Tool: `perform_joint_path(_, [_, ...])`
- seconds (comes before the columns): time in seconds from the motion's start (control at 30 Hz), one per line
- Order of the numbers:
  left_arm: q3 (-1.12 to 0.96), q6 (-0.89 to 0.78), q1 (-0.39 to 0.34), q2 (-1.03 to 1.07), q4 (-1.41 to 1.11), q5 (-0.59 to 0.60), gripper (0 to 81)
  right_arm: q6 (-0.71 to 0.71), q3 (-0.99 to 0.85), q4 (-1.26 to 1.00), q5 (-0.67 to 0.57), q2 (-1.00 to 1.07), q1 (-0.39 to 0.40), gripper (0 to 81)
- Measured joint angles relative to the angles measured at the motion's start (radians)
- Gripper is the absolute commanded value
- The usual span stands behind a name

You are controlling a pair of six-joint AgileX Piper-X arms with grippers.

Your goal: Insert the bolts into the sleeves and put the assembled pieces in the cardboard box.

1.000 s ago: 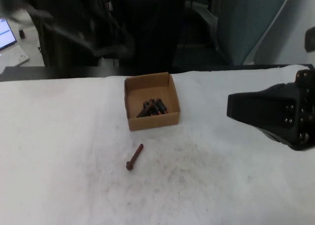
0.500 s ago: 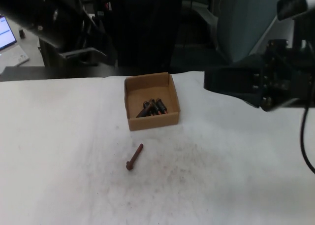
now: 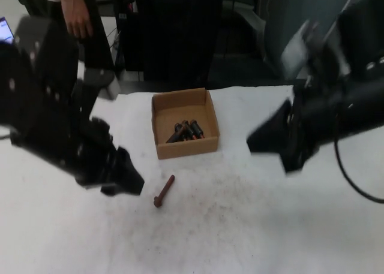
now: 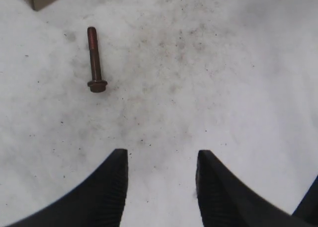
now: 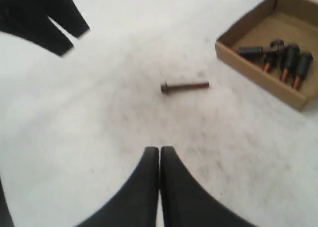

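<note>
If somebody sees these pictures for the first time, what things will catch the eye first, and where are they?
A single rusty-brown bolt lies alone on the white cloth, just in front of the cardboard box. The box holds a few dark assembled pieces. The left gripper, open, and the right gripper, shut on nothing, are at either side of the bolt.

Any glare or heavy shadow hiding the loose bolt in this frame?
High view: even light, no glare, the bolt plain against the white cloth. Left wrist view: the bolt throws hardly any shadow. Right wrist view: flat light; the inside of the cardboard box is lit too.
</note>
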Motion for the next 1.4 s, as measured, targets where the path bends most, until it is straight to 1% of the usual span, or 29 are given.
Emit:
perform_joint_path(0.03, [0.011,0.001,0.0,-0.003,-0.005,0.002,41.3,-0.004,-0.001,0.0,0.0,0.002,0.002,1.5])
perform_joint_path(0.1, [0.02,0.001,0.0,-0.017,-0.01,0.003,41.3,-0.03,-0.024,0.021,0.031,0.03,0.037,6.6])
perform_joint_path(0.17, [0.02,0.011,0.0,-0.058,0.001,0.005,41.3,-0.036,-0.042,0.022,0.039,0.045,0.059,15.3])
perform_joint_path(0.27, [0.02,0.039,0.0,-0.093,0.041,0.005,41.3,-0.026,-0.072,0.022,0.046,0.069,0.084,30.6])
perform_joint_path(0.33, [0.03,0.072,0.0,-0.13,0.102,0.005,41.3,-0.004,-0.094,0.025,0.049,0.082,0.089,36.2])
perform_joint_path(0.37, [0.045,0.089,0.0,-0.149,0.128,0.007,41.3,0.011,-0.114,0.025,0.049,0.093,0.089,36.8])
perform_joint_path(0.47, [0.123,0.133,-0.015,-0.199,0.197,0.006,41.3,0.019,-0.132,0.016,0.05,0.1,0.089,35.1])
perform_joint_path(0.53, [0.209,0.17,-0.045,-0.225,0.26,0.006,41.3,0.028,-0.149,0.01,0.05,0.099,0.089,34.6])
perform_joint_path(0.67, [0.277,0.213,-0.095,-0.226,0.315,0.006,41.3,0.041,-0.179,-0.003,0.047,0.099,0.089,34.6])
perform_joint_path(0.77, [0.282,0.223,-0.138,-0.228,0.336,0.006,41.3,0.044,-0.186,-0.005,0.039,0.099,0.089,34.6])
perform_joint_path(0.8, [0.282,0.228,-0.172,-0.227,0.341,0.006,41.3,0.043,-0.185,-0.005,0.036,0.099,0.09,34.6])
perform_joint_path(0.87, [0.282,0.241,-0.21,-0.227,0.366,-0.012,41.3,0.043,-0.185,-0.005,0.031,0.099,0.09,34.6])
perform_joint_path(1.1, [0.282,0.29,-0.322,-0.228,0.427,-0.069,41.3,0.045,-0.185,-0.005,0.023,0.099,0.09,34.6])
perform_joint_path(1.13, [0.282,0.294,-0.322,-0.228,0.429,-0.072,41.3,0.044,-0.185,-0.005,0.023,0.099,0.09,34.6])
perform_joint_path(1.23, [0.282,0.314,-0.375,-0.228,0.429,-0.078,41.3,0.046,-0.185,-0.005,0.023,0.099,0.09,34.6])
perform_joint_path(1.4, [0.282,0.346,-0.461,-0.228,0.422,-0.168,41.3,0.059,-0.185,-0.005,0.019,0.099,0.09,34.6])
